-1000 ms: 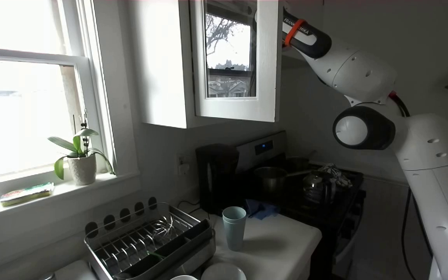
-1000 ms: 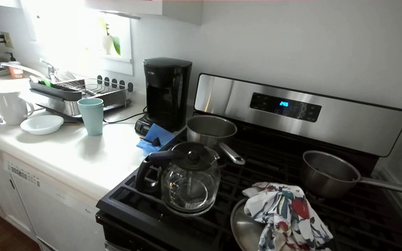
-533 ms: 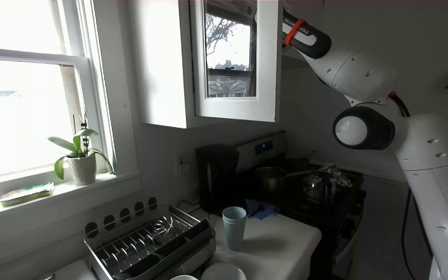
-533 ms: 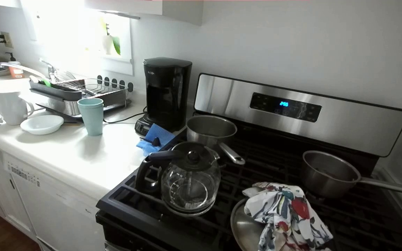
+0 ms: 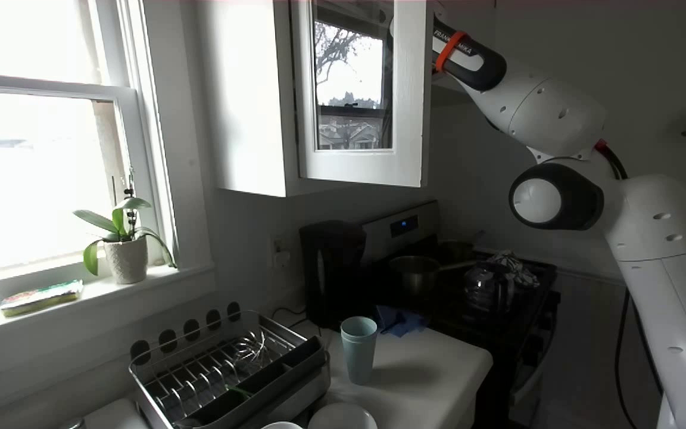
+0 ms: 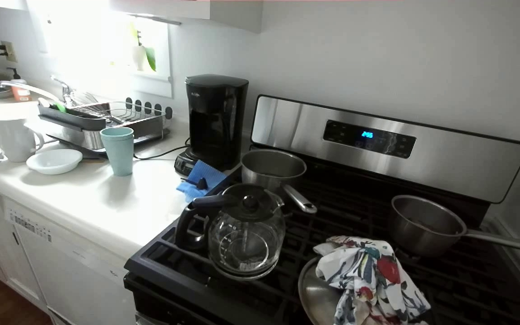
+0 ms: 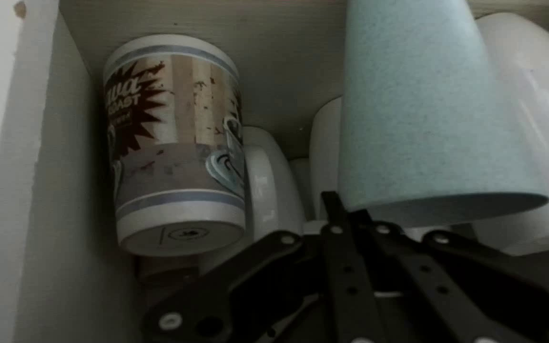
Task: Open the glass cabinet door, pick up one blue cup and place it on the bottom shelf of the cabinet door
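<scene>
Where the blue cup (image 7: 427,109) is, white crockery (image 7: 546,124) crowds behind.

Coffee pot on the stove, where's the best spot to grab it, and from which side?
Probably by the black handle, reaching in from the counter side. It juts out that way and looks narrow enough to close around, while the coffee pot itself is wide, round glass. On the opposite side, a saucepan handle sits close.
</scene>
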